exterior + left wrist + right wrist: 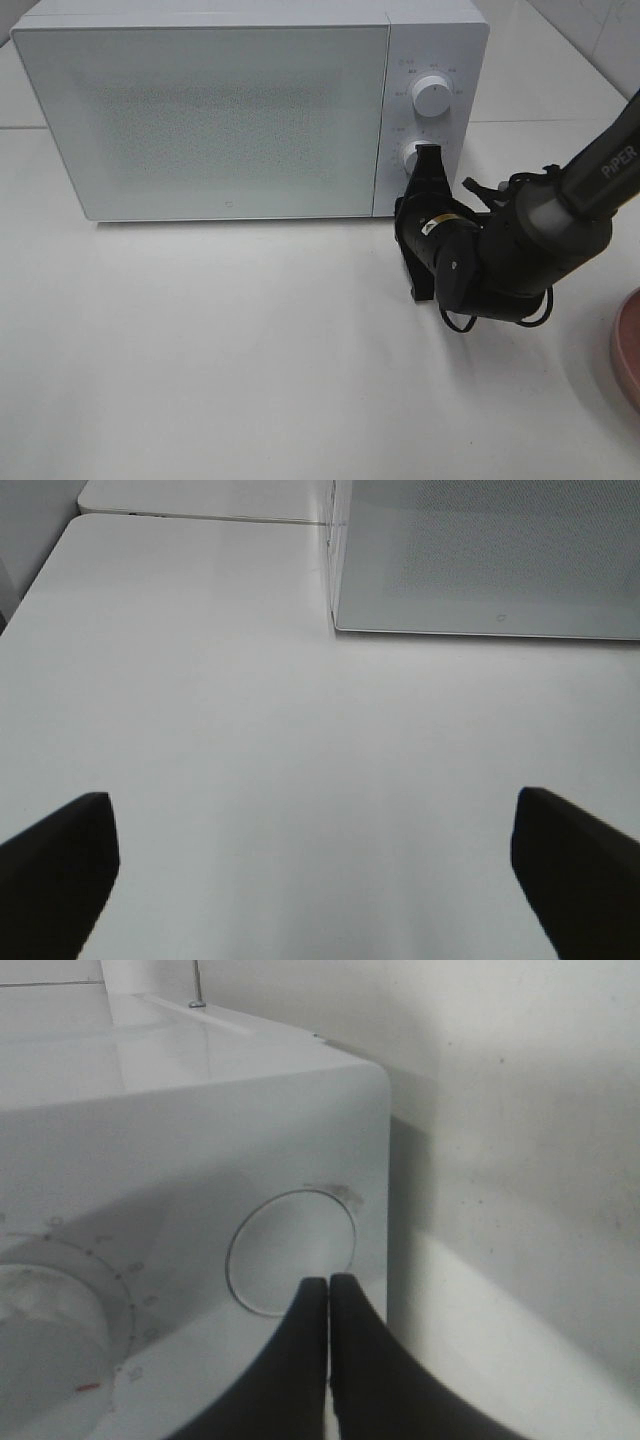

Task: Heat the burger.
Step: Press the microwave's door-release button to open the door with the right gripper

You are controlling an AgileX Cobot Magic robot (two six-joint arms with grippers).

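Note:
The burger shows in no view. The white microwave stands at the back with its door closed. My right gripper is shut with nothing in it, and its tips sit at the control panel beside the lower knob. In the right wrist view the shut fingertips rest at the edge of a flat round button, next to a dial. My left gripper hovers wide open over bare table in front of the microwave's left corner, with nothing between its fingers.
The rim of a pink plate shows at the right edge of the table. An upper knob sits above the lower one. The right arm stretches across the table's right side. A plain grey wall stands behind.

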